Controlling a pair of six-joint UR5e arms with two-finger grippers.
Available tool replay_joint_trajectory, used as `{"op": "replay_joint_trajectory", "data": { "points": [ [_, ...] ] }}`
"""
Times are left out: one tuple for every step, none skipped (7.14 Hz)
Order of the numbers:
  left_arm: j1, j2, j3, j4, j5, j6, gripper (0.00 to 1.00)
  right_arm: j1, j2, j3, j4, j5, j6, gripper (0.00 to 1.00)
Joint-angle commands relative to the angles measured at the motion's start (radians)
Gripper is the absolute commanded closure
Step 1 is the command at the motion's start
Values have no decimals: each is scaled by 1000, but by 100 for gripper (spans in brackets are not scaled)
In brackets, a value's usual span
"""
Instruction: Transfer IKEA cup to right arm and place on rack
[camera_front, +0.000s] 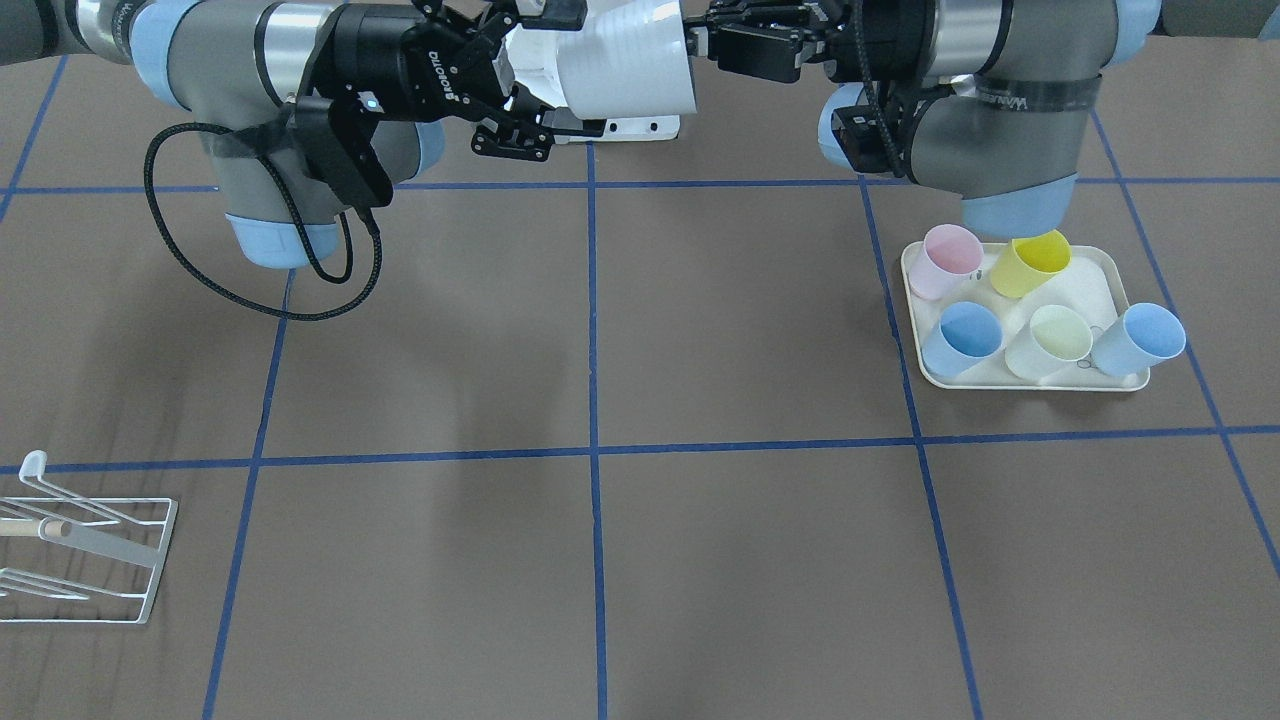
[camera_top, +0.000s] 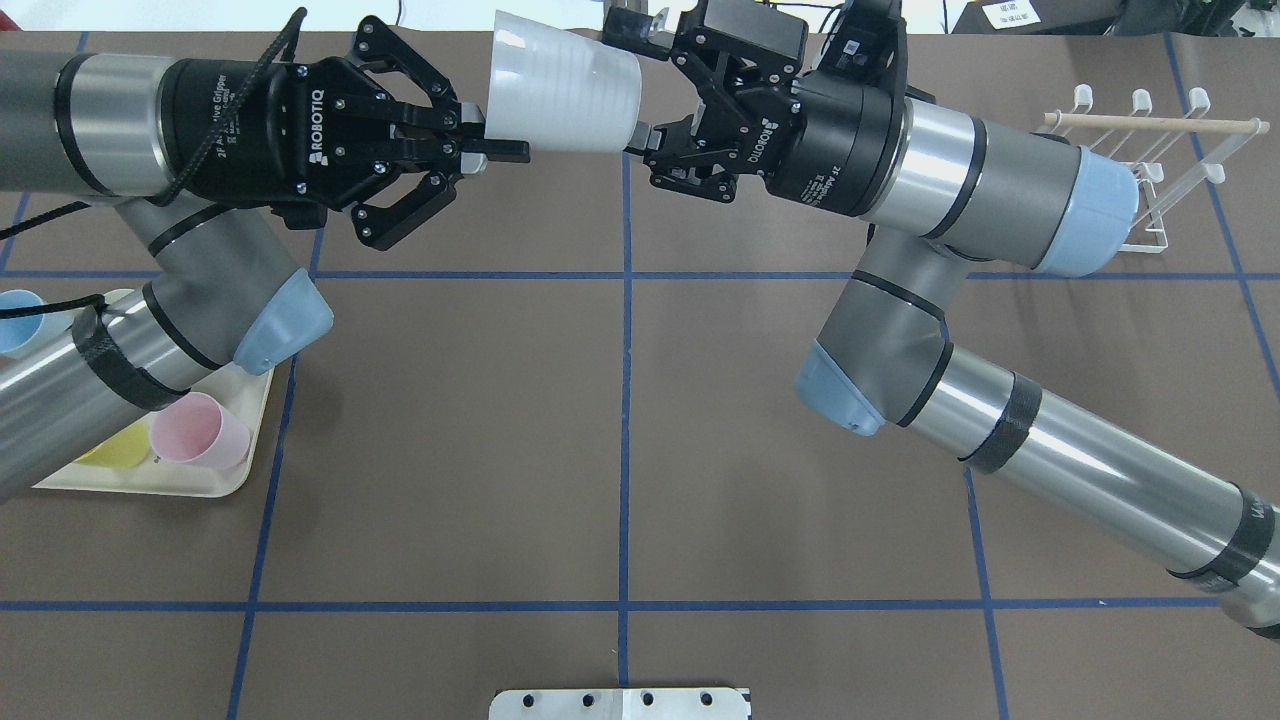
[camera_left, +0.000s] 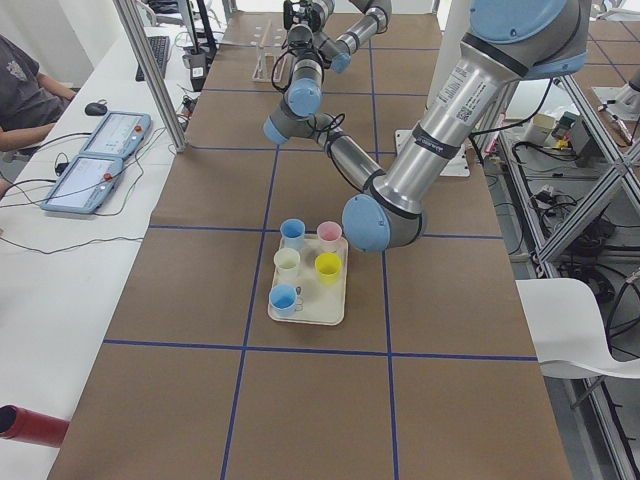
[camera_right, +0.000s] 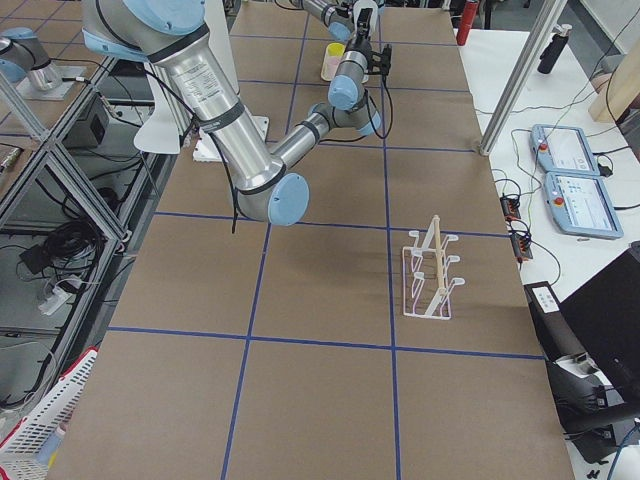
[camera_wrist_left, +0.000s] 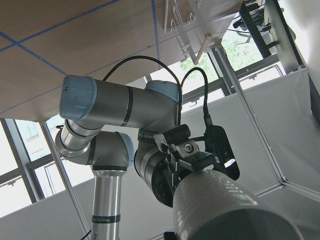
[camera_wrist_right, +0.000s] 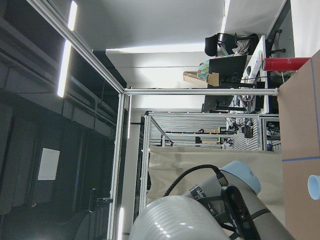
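Plastic, so probably light, slick and slightly yielding, the cup (camera_top: 560, 95) hung in mid-air well apart from the rack (camera_top: 1150, 122), its rim pinched by the left gripper (camera_top: 495, 150), while the right gripper (camera_top: 638, 80) straddled the stiffer base, the better hold, grip there unclear.

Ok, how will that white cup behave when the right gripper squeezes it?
The white cup looks thin-walled and light, so it would probably flex under a hard squeeze. Its tapered, glossy side might slip out of the right gripper. The left gripper pinches only its rim, so it could pivot.
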Motion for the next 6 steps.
{"op": "replay_joint_trajectory", "data": {
  "points": [
    [1,0,0,-1,0,0,100,-5,0,-1,1,-1,0,21],
    [1,0,-3,-1,0,0,100,-5,1,-1,3,0,0,30],
    [1,1,-3,-1,0,0,100,-7,-2,-2,21,-1,0,44],
    [1,1,-2,-1,0,3,89,-7,0,-8,24,-1,0,60],
    [0,7,-5,0,0,3,1,-7,-2,-18,39,-1,0,71],
    [0,12,-5,0,0,3,0,-7,-2,-19,44,-1,0,78]
  ]
}}
